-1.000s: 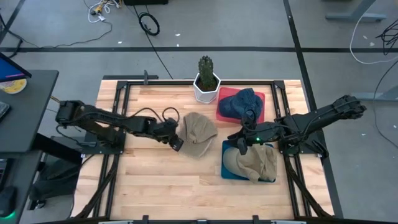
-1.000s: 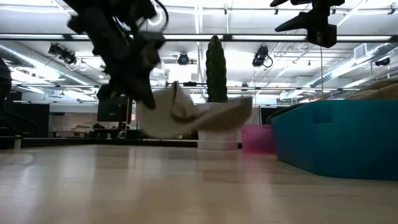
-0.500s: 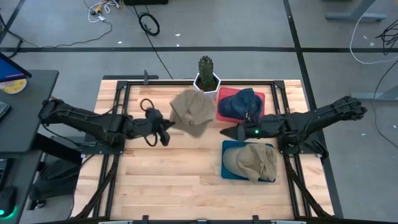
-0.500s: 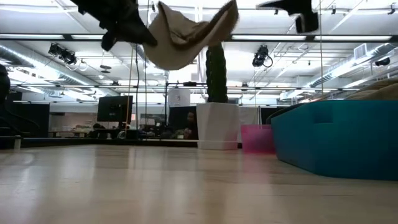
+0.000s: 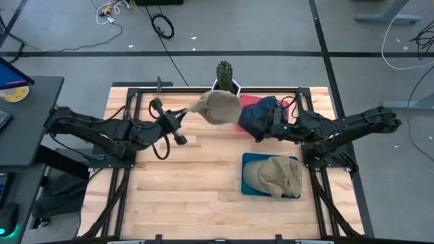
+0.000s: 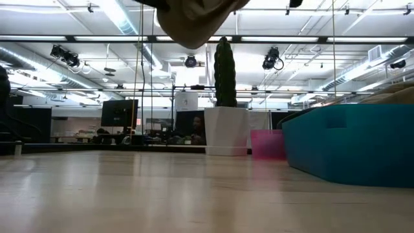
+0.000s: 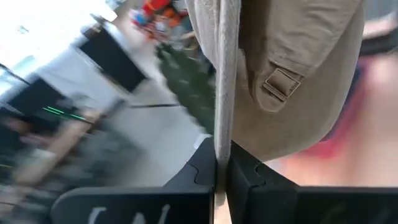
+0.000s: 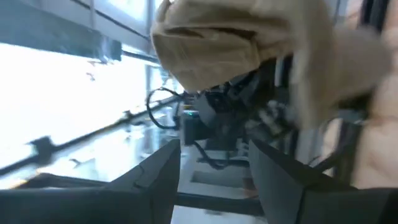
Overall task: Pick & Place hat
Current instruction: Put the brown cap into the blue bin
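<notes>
A tan hat hangs high above the table in front of the potted cactus. It also shows at the top of the low view and in the left wrist view, with its back strap buckle in sight. My left gripper is shut on it. My right gripper is open and empty, raised over the navy hat on the red tray. Its fingers point toward the tan hat. My left gripper pinches the tan hat by its back edge between its two shut fingers. The fabric stands edge-on in the hold. The fingers come from the table's left side. The hat is lifted clear of the table, its crown beyond the fingertips.
A second tan hat lies on a teal tray at the right; the tray's wall shows in the low view. The white cactus pot stands at the far edge. Bare wood lies at the middle and near left.
My left gripper has risen and gone toward the table's far edge, carrying the tan hat off the table and up in front of the cactus. My right gripper has moved from over the teal tray toward the far edge, over the navy hat.
</notes>
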